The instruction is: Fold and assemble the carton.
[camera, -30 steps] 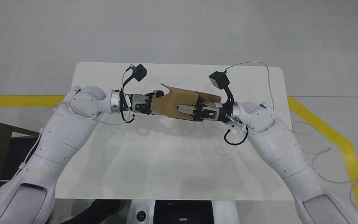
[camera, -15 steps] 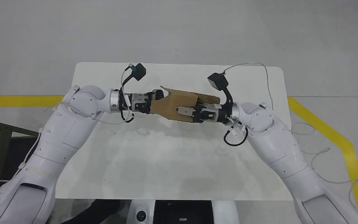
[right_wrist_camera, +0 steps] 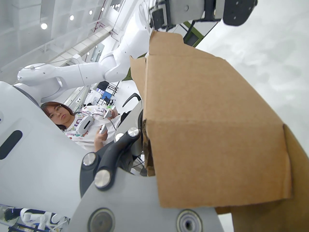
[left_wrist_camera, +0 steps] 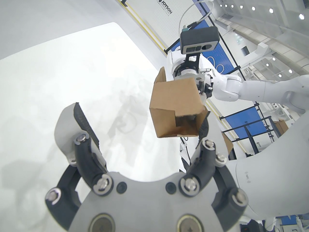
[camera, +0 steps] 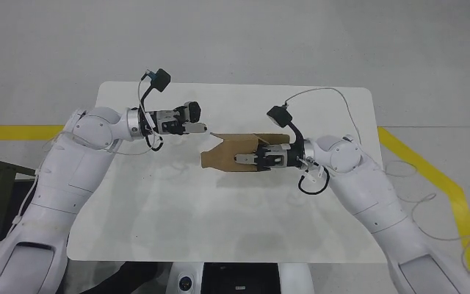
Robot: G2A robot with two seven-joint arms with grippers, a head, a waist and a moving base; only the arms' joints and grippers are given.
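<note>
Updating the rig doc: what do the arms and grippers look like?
The left arm and right arm have glossy white rounded shells. Each wrist carries a black box camera on a stalk; a thin pale cable loops from the right one. The left gripper has a silver-grey base plate with round screws, black linkages, and pale fingers with black ribbed pads. The right gripper looks black and grey.

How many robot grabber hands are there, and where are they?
2. The left gripper is open and holds nothing, near the free end of the carton. The right gripper is shut on the carton's other end, holding it over the table.
</note>
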